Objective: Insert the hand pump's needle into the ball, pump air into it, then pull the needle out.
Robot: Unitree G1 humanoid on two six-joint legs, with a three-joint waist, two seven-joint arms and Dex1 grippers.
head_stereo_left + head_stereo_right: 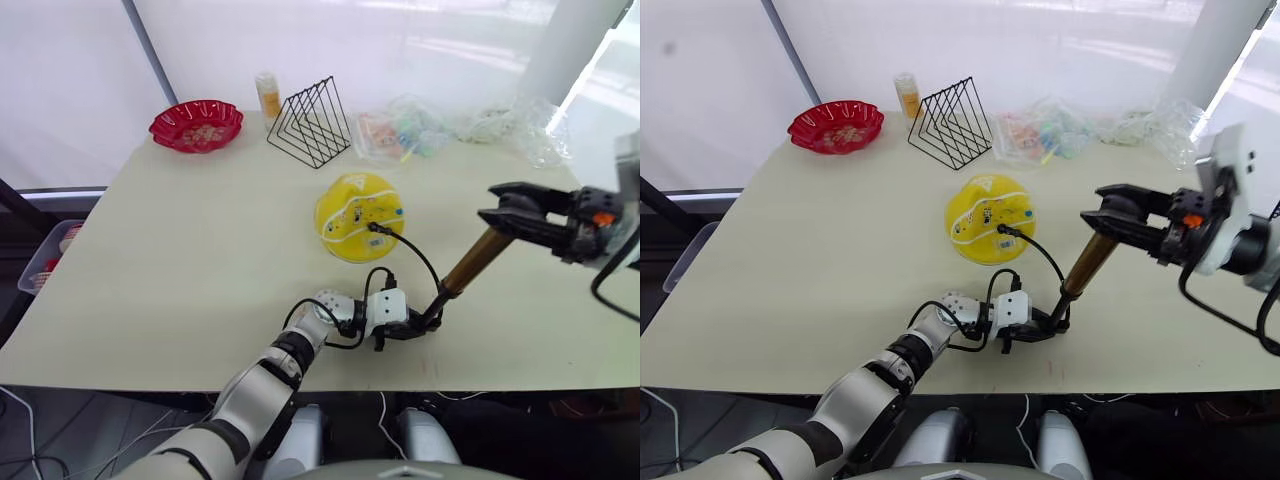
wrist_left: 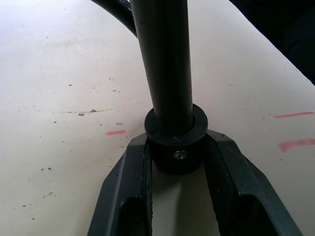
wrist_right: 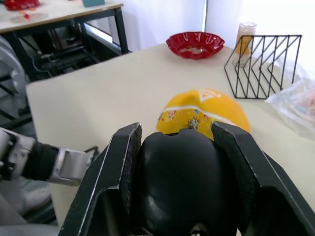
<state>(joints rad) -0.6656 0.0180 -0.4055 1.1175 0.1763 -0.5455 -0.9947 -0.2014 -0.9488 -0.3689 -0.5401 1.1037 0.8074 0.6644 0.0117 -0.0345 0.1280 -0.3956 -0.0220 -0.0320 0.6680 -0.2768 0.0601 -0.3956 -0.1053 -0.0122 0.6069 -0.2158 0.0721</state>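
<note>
My left gripper (image 1: 408,330) clamps the hand pump (image 1: 470,262) base near the tabletop's (image 1: 180,270) front edge. My right gripper (image 1: 492,209) grips its black knob handle (image 3: 177,182). The hose's (image 1: 418,255) needle end sits in the yellow ball (image 1: 357,215).

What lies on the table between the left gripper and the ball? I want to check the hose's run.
In the left eye view, the black hose arcs from the ball toward the left gripper; the table beneath is bare.

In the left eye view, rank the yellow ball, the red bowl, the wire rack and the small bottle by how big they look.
1. The red bowl, the ball and the wire rack look about alike; the ball lies nearer the camera, so I won't rank them.
2. The small bottle is plainly smallest.
</note>
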